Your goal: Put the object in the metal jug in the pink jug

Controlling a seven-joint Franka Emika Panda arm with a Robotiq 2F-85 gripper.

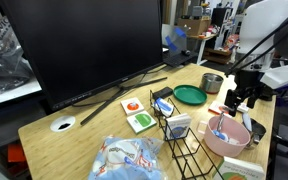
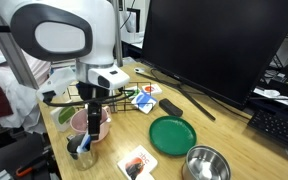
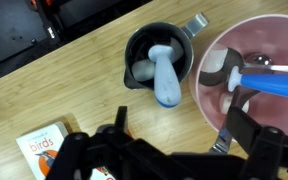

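we're looking straight down from the wrist, and the claw hangs over bare wood with its jaws spread wide. nothing sits between them, so it's carrying nothing.

just beyond the fingertips is the metal jug, dull and dark inside. the pale blue object is in it, its rounded end leaning out over the rim on the claw's side. so by our reading the pick hasn't happened yet.

just beside it stands the pink jug, wide and pale. we can't tell whether the two rims touch. the pink one already holds a blue-handled utensil with a grey head, but that isn't the piece we're after.

in an exterior view the pink jug sits at the end of the worktop by the arm's base, close to the front edge, with the claw poised above and a little behind it. a black wire rack stands next to it along that same edge.

further in from that end lie the green plate and the shiny silver cup, well apart from the action and no part of this job. the big monitor fills the far edge.

where does that leave us? we'd call it the very start. the claw is lined up near the metal jug, but the descent, the grip on the blue piece, the lift and the short carry across to the pink jug are all left to do.
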